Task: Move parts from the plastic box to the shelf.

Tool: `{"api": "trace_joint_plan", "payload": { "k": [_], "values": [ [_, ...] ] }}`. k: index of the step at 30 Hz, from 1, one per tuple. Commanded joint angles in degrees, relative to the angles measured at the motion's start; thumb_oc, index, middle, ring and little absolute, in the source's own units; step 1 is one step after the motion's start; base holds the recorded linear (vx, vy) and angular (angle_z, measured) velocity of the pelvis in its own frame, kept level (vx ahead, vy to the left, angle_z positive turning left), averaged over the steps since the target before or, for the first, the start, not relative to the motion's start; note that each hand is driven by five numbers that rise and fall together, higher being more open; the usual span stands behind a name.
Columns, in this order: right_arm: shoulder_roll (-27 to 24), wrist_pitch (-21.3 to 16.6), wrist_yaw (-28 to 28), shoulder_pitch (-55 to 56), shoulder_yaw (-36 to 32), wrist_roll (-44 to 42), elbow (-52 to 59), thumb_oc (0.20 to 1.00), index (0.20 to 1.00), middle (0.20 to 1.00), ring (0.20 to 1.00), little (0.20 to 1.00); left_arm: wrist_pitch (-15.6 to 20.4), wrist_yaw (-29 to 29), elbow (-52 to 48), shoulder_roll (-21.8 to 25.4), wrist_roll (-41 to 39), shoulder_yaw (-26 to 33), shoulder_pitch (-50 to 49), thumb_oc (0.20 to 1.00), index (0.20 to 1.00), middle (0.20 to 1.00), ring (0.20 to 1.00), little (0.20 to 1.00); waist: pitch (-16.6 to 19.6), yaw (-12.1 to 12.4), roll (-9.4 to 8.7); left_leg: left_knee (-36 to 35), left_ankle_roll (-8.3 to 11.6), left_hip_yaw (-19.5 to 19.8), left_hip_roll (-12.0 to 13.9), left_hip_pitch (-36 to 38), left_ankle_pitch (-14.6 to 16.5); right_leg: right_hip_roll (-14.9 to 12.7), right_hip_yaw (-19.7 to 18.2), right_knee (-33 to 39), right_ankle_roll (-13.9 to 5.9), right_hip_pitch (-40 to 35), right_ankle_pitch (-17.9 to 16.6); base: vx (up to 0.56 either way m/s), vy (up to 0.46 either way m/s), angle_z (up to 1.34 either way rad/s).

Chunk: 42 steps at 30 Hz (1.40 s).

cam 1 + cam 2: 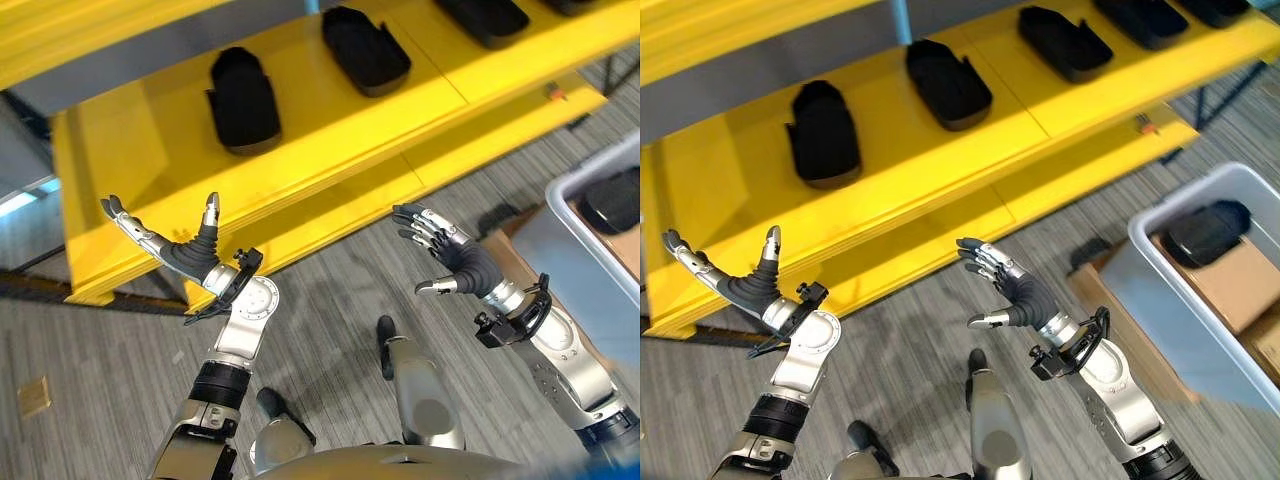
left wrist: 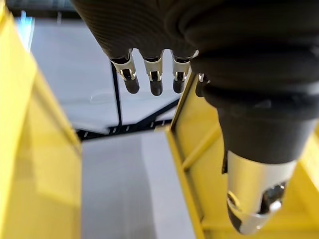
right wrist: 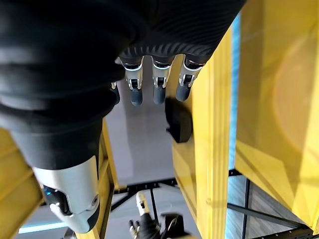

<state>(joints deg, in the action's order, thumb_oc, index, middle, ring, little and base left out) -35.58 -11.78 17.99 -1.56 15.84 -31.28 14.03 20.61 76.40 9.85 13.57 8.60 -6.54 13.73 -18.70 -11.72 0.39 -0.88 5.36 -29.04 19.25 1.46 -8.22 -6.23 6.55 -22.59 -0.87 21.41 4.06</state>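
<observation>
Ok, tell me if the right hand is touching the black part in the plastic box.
Apart. In the right eye view, the right hand is raised over bare floor, fingers relaxed, while the black part lies in the plastic box.

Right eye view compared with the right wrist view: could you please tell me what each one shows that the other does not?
Right eye view alone: the grey plastic box on the robot's right, with one black moulded part and brown cardboard inside.

Right wrist view alone: a close look along the straight fingers and dark cross struts past them.

Both: the yellow metal shelf, a black part lying on it, and the right hand, open and empty.
</observation>
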Motion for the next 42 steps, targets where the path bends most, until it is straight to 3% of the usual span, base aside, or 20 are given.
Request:
{"api": "trace_joint_plan", "payload": {
  "k": [1,4,5,7,8,9,10,12,14,16,19,22,25,27,29,32,34,36,39,42],
  "values": [
    [2.3,-4.5,-0.5,0.3,-0.4,-1.3,2.8,1.0,1.0,1.0,1.0,1.0,2.3,-2.6,2.4,6.6,2.0,2.5,4.7,1.0,1.0,1.0,1.0,1.0,-0.7,-3.4,-4.27,6.6,3.83,4.2,1.7,1.1,1.4,-2.0,-0.5,10.6,-3.09,-10.8,-0.8,0.03,-0.036,0.16],
    [3.1,-5.6,-1.2,1.0,-0.2,-1.6,2.5,1.0,1.0,1.0,1.0,1.0,5.8,-7.1,2.8,6.4,1.2,1.9,2.9,1.0,1.0,1.0,1.0,1.0,0.4,-2.8,-3.65,6.6,3.52,4.5,0.9,1.8,2.1,-2.2,-0.2,11.0,-3.06,-12.2,-0.7,-0.01,-0.077,0.16],
    [4.8,-4.9,-2.1,1.5,-0.4,-3.9,2.1,1.0,1.0,1.0,1.0,1.0,9.9,-16.5,-1.7,5.8,-1.2,0.1,-1.0,1.0,1.0,1.0,1.0,1.0,0.8,-1.4,-3.08,6.9,3.2,5.2,0.3,2.2,2.9,-2.3,1.0,10.7,-2.71,-13.1,-0.2,-0.1,-0.183,0.11],
    [6.0,-3.9,-2.8,2.0,-0.9,-4.4,0.4,1.0,1.0,1.0,1.0,1.0,11.0,-24.6,-7.5,5.9,-4.1,-1.2,-6.4,1.0,1.0,1.0,1.0,1.0,1.0,0.7,-2.9,7.0,3.22,6.5,0.7,2.0,2.1,-2.7,2.8,9.8,-1.87,-14.2,0.7,-0.09,-0.199,0.06],
    [6.4,-3.6,-3.4,2.3,-0.9,-4.2,-0.5,1.0,1.0,1.0,1.0,1.0,11.6,-28.0,-9.5,6.0,-6.2,-1.5,-9.1,1.0,1.0,1.0,1.0,1.0,1.2,1.6,-2.85,6.7,3.38,7.3,1.0,1.9,1.1,-2.6,3.5,9.5,-1.36,-14.8,1.3,-0.02,-0.206,0.32],
    [6.5,-3.3,-6.0,3.7,-1.6,-3.4,-1.7,1.0,1.0,1.0,1.0,1.0,13.2,-35.8,-12.2,6.3,-8.7,-2.4,-13.7,1.0,1.0,1.0,1.0,1.0,2.1,3.0,-2.96,5.5,4.03,8.2,1.7,1.5,-2.5,-2.3,5.7,10.3,-0.47,-16.7,1.6,-0.07,-0.225,0.54],
    [6.0,-3.1,-8.0,5.6,-3.7,-5.5,-2.5,1.0,1.0,1.0,1.0,1.0,14.8,-44.1,-12.8,6.8,-11.5,-4.0,-16.3,1.0,1.0,1.0,1.0,1.0,2.8,3.6,-3.51,6.3,3.79,7.1,1.2,0.7,-2.6,-2.5,8.4,13.0,-0.22,-18.9,0.5,-0.09,-0.136,1.25],
    [5.4,-2.7,-8.8,6.8,-5.4,-7.6,-4.3,1.0,1.0,1.0,1.0,1.0,13.9,-51.8,-13.8,7.0,-15.5,-6.0,-20.4,1.0,1.0,1.0,1.0,1.0,3.9,6.3,-3.49,7.0,0.37,12.6,-7.2,0.1,2.2,-1.5,6.2,19.0,-1.8,-20.1,-4.6,-0.16,0.102,1.89],
    [6.5,-0.7,-7.8,6.1,-5.3,-10.5,-5.3,1.0,1.0,1.0,1.0,1.0,13.8,-54.4,-15.7,7.7,-14.0,-6.6,-22.3,1.0,1.0,1.0,1.0,1.0,4.4,8.6,-4.75,7.4,-3.43,21.5,-14.7,0.0,9.3,-0.9,0.0,22.2,-4.21,-20.2,-8.5,-0.14,0.258,0.0],
    [8.6,0.4,-9.9,5.7,-4.2,-11.1,-5.8,1.0,1.0,1.0,1.0,1.0,12.4,-57.2,-16.6,8.6,-14.3,-7.7,-22.4,1.0,1.0,1.0,1.0,1.0,5.1,9.0,-6.55,5.3,-6.01,22.8,-18.0,2.8,14.2,-1.0,-3.5,24.6,-6.63,-19.3,-12.0,-0.16,0.332,-2.01],
    [10.3,0.5,-10.8,6.5,-3.6,-10.3,-7.5,1.0,1.0,1.0,1.0,1.0,12.0,-58.1,-14.5,8.6,-14.3,-9.4,-21.8,1.0,1.0,1.0,1.0,1.0,5.6,8.7,-7.47,3.6,-6.91,19.4,-18.9,4.8,14.8,-1.8,-0.7,26.3,-8.86,-17.9,-15.6,-0.19,0.153,-1.44],
    [10.5,0.5,-9.4,6.5,-3.2,-9.6,-8.7,1.0,1.0,1.0,1.0,1.0,11.6,-55.8,-13.8,9.0,-12.9,-10.3,-22.0,1.0,1.0,1.0,1.0,1.0,5.4,9.3,-7.46,1.7,-6.63,14.5,-18.1,7.3,14.3,-3.4,6.0,26.2,-10.52,-17.4,-17.6,-0.13,0.002,-1.54],
    [10.8,0.2,-12.0,6.7,-3.6,-8.7,-10.0,1.0,1.0,1.0,1.0,1.0,11.3,-54.7,-12.0,9.7,-14.1,-11.6,-21.4,1.0,1.0,1.0,1.0,1.0,6.0,8.3,-6.87,0.8,-6.88,11.9,-16.7,7.8,13.0,-5.7,5.5,20.5,-9.94,-16.8,-17.6,-0.11,-0.142,-1.3],
    [11.8,0.3,-13.1,6.9,-3.4,-6.4,-10.9,1.0,1.0,1.0,1.0,1.0,11.0,-54.0,-11.9,9.7,-15.5,-11.0,-21.8,1.0,1.0,1.0,1.0,1.0,6.6,8.6,-5.94,0.3,-6.43,9.8,-15.1,8.5,13.4,-6.7,8.2,17.5,-10.13,-18.3,-15.2,-0.01,-0.174,-0.52],
    [11.9,1.3,-15.3,6.1,-2.6,-3.9,-11.7,1.0,1.0,1.0,1.0,1.0,10.4,-52.8,-12.2,9.4,-15.9,-10.3,-21.8,1.0,1.0,1.0,1.0,1.0,7.6,9.5,-5.61,-0.9,-5.03,5.4,-13.2,8.6,11.8,-6.9,13.8,19.7,-9.29,-21.5,-11.8,0.05,-0.355,-0.99],
    [11.6,2.3,-17.3,6.3,-2.3,-1.6,-11.3,1.0,1.0,1.0,1.0,1.0,10.8,-52.9,-12.0,8.6,-15.8,-10.2,-22.2,1.0,1.0,1.0,1.0,1.0,8.0,8.8,-5.92,-1.9,-3.67,1.8,-11.5,9.3,10.6,-6.1,15.5,22.4,-9.18,-23.2,-11.0,0.13,-0.382,-1.45],
    [10.0,3.6,-18.5,7.1,-3.3,-0.7,-11.2,1.0,1.0,1.0,1.0,1.0,12.6,-53.7,-11.8,8.1,-16.1,-10.2,-21.9,1.0,1.0,1.0,1.0,1.0,8.7,7.8,-6.01,-1.9,-2.47,0.9,-10.1,8.4,9.2,-3.7,15.2,23.0,-7.13,-24.0,-8.6,0.23,-0.514,-0.65],
    [8.2,2.1,-19.4,6.6,-3.3,1.4,-11.5,1.0,1.0,1.0,1.0,1.0,14.0,-54.1,-10.9,8.2,-18.6,-10.4,-19.8,1.0,1.0,1.0,1.0,1.0,8.3,6.9,-5.86,1.3,-1.39,1.9,-7.7,6.0,8.2,-1.1,13.8,20.8,-4.09,-23.4,-5.3,0.2,-0.572,-0.51],
    [6.9,1.2,-18.8,5.0,-3.3,2.9,-12.3,1.0,1.0,1.0,1.0,1.0,14.3,-54.2,-9.6,7.9,-19.3,-10.3,-17.7,1.0,1.0,1.0,1.0,1.0,8.1,6.4,-5.71,4.8,-0.46,3.0,-5.9,4.4,6.9,0.5,12.6,19.7,-2.34,-23.0,-3.7,0.14,-0.347,-0.22],
    [5.2,1.5,-17.2,5.0,-4.0,0.9,-11.3,1.0,1.0,1.0,1.0,1.0,13.3,-53.0,-9.1,7.2,-18.9,-10.0,-16.0,1.0,1.0,1.0,1.0,1.0,8.0,5.4,-5.91,12.2,1.43,3.5,-3.1,2.1,3.4,2.5,11.6,20.1,-0.17,-24.0,-2.7,0.17,-0.29,-0.37]
  ]
}}
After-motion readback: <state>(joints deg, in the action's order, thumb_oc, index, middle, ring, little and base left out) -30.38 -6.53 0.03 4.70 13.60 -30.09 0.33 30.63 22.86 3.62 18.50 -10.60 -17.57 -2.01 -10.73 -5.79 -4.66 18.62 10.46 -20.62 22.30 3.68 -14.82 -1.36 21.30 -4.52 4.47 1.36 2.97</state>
